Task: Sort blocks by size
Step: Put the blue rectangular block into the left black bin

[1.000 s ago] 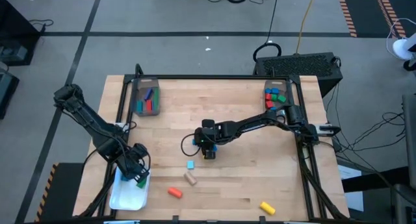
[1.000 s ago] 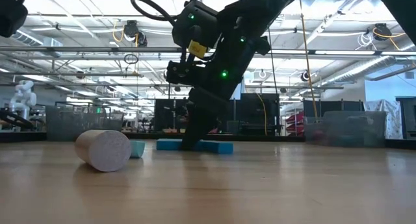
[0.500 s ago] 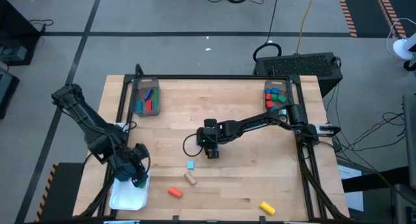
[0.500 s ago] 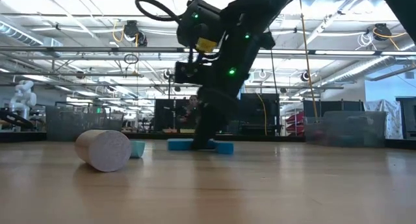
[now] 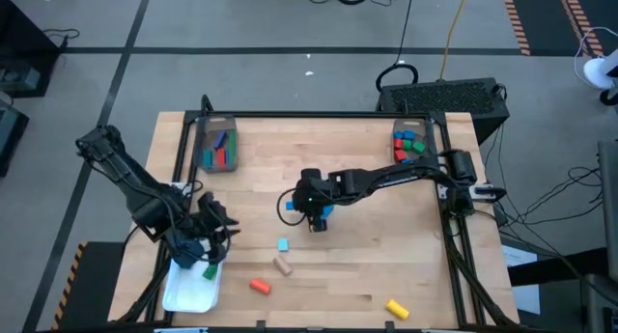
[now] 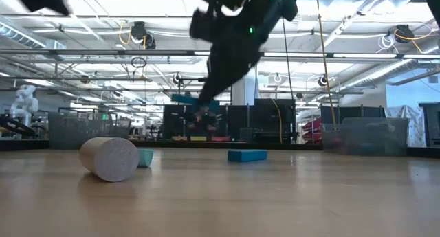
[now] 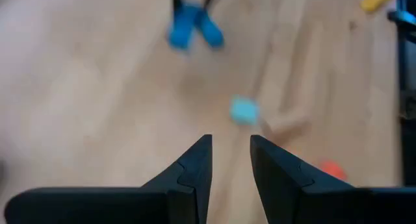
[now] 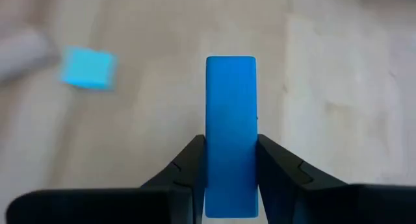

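Observation:
My right gripper (image 5: 301, 205) hangs over the table's middle, shut on a blue bar (image 8: 231, 107) that shows lifted in the low view (image 6: 187, 99). A second blue bar (image 6: 247, 155) lies flat on the table beside it (image 5: 325, 214). A light blue cube (image 5: 283, 244), a tan cylinder (image 5: 283, 265), an orange block (image 5: 259, 286) and a yellow block (image 5: 397, 308) lie nearer the front edge. My left gripper (image 5: 220, 227) is open and empty at the table's left, just past a white tray (image 5: 183, 294) that holds a green block (image 5: 210, 272). My right gripper pinches the blue bar's two long sides (image 8: 231, 169) between its two fingers. The fingers lie across the bar, and its ends stick out on either side of them. The bar is lifted clear of the table.
A clear bin (image 5: 216, 145) at the far left holds blue, green and red bars. A bin (image 5: 410, 145) at the far right holds small red, green and blue blocks. Bare wood lies between the bins and along the right side.
My right gripper has risen from the table with one blue bar, which is now clear of the wood; the other blue bar stays lying there. My left gripper has moved away from the white tray toward the table's middle, and the green block lies in the tray.

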